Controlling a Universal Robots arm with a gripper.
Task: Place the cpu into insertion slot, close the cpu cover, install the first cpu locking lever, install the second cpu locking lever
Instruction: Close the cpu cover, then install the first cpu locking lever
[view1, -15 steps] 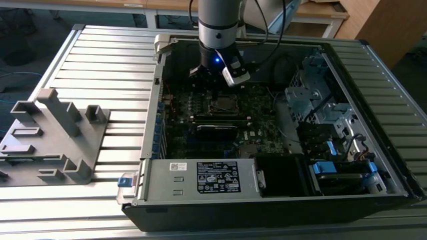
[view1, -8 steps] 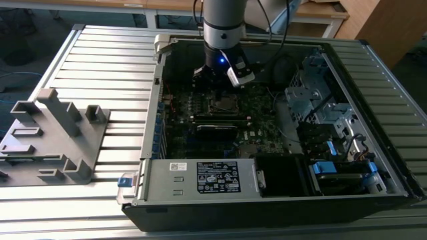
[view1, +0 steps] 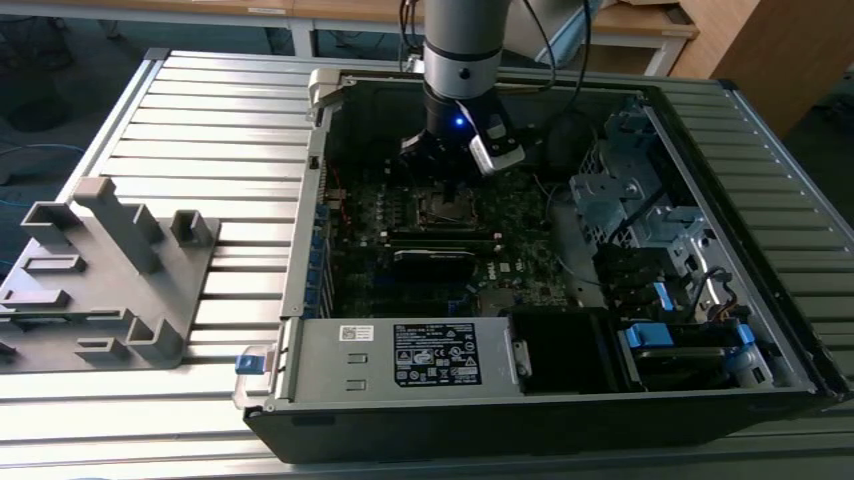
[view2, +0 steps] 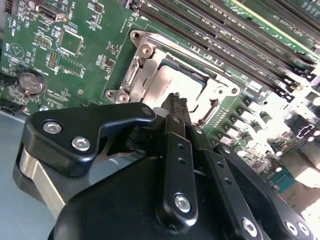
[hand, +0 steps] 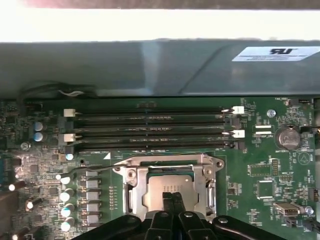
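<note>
cpu (hand: 167, 189) framed by flat cpu cover (hand: 202, 192) | claw (hand: 172, 197) closed, tips over cpu

Silver-grey arm tube (view1: 461, 30) up top, black wrist (view1: 441, 108) beneath, a small blue light (view1: 458, 122) glowing on it. Pale camera block (view1: 494, 152) at its four o'clock, black cables (view1: 554, 40) at two. Gripper (view2: 177, 100) matte black, silver screws (view2: 182, 202) dotting its links.

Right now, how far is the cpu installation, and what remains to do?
The cpu already sits in the insertion slot, and the cpu cover appears to lie flat over it. The hand, fingers together, is over the cpu. Left: the locking; one thin lever seems to stick out sideways, not latched.
</note>
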